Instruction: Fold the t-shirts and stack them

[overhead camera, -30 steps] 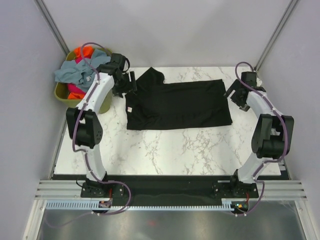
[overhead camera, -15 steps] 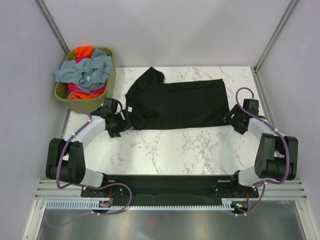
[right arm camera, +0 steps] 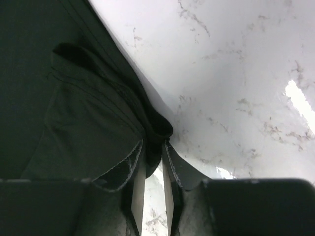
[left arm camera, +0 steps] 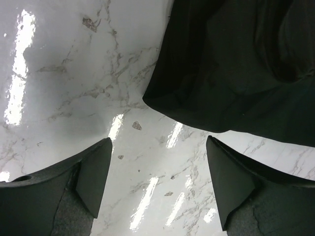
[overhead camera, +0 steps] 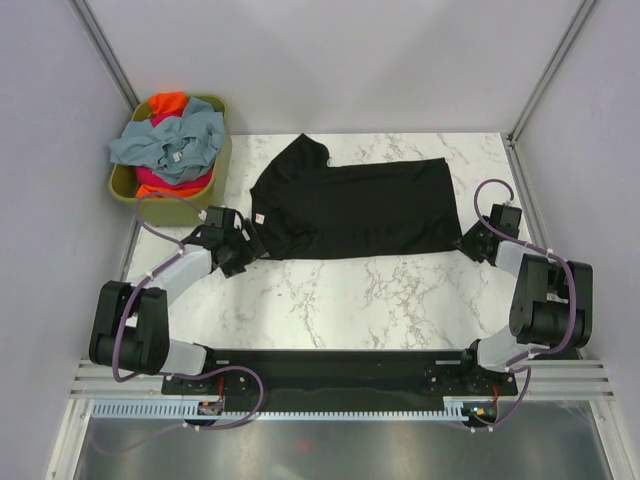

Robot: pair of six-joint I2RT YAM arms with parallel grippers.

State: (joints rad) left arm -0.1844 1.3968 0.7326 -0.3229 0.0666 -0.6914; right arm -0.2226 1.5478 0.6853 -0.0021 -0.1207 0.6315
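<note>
Black t-shirt [overhead camera: 350, 205] lies spread flat on the far half of the marble table [overhead camera: 330, 300]. In the right wrist view your right gripper [right arm camera: 152, 147] has its fingers pinched almost together on a bunched corner of the hem, the rest of the shirt running out of frame. Your left gripper [left arm camera: 157, 182] hovers with fingers wide apart and nothing between them, just short of the shirt's near left corner, while the other shirts [overhead camera: 172, 142], grey-blue, orange and pink, lie too tangled in the olive basket [overhead camera: 120, 185] for you to count.
</note>
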